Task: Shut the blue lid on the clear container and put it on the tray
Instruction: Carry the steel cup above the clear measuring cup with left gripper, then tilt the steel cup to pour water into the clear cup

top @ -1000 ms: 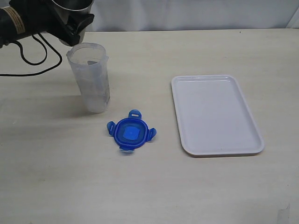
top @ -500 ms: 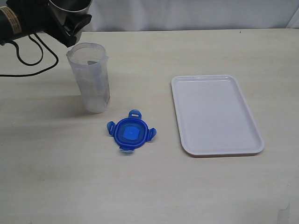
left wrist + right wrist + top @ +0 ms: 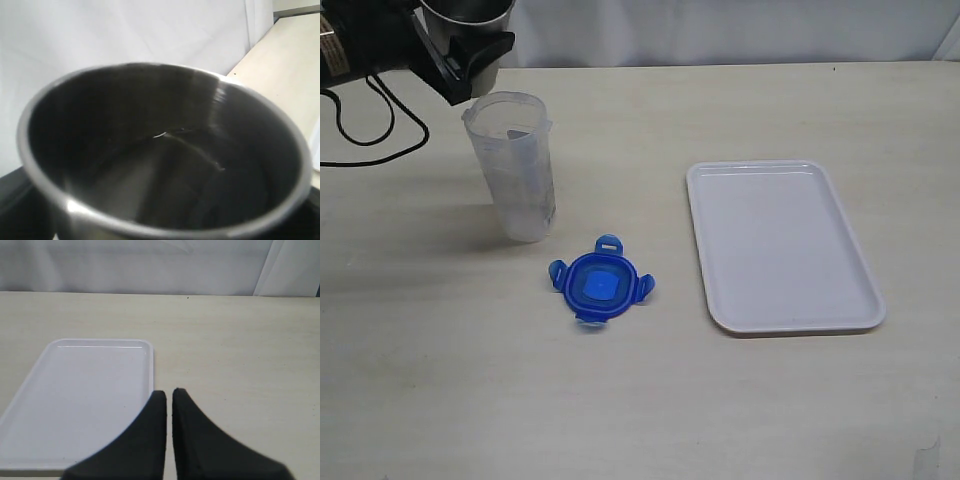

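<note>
Two tools: left tool (image 3: 470, 55) holds cup (image 3: 468, 12) clear of container (image 3: 515, 170), apparently freeing it for the lid (image 3: 601, 286); right tool (image 3: 169, 394) closed, empty.

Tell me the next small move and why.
Probably open the right end effector and bring it toward the blue lid: it lies loose on the table beside the open clear container, and the left end effector is occupied with a metal cup.
</note>
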{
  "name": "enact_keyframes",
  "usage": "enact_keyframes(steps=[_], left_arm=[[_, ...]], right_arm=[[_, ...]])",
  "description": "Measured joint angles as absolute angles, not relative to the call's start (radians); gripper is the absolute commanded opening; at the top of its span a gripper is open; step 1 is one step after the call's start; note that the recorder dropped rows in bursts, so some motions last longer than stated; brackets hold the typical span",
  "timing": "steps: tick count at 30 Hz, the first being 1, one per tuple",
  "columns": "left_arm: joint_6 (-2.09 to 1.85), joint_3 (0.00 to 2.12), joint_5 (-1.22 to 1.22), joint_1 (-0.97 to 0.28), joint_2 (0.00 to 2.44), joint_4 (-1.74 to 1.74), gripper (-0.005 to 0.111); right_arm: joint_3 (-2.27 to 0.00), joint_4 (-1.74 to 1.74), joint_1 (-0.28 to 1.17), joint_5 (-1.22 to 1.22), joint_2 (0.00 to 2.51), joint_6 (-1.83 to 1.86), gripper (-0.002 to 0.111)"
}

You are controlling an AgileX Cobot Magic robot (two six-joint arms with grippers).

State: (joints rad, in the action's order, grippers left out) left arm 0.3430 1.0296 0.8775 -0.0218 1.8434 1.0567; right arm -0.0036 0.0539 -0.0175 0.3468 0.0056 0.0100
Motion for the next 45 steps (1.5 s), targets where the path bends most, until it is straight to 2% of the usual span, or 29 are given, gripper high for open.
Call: enact_keyframes(steps=[45], left_arm=[[0.225, 1.03, 0.861, 0.011, 1.843, 1.166, 0.0]], right_arm=[[-0.004, 0.054, -0.017, 0.347, 0.006, 0.01, 0.004]])
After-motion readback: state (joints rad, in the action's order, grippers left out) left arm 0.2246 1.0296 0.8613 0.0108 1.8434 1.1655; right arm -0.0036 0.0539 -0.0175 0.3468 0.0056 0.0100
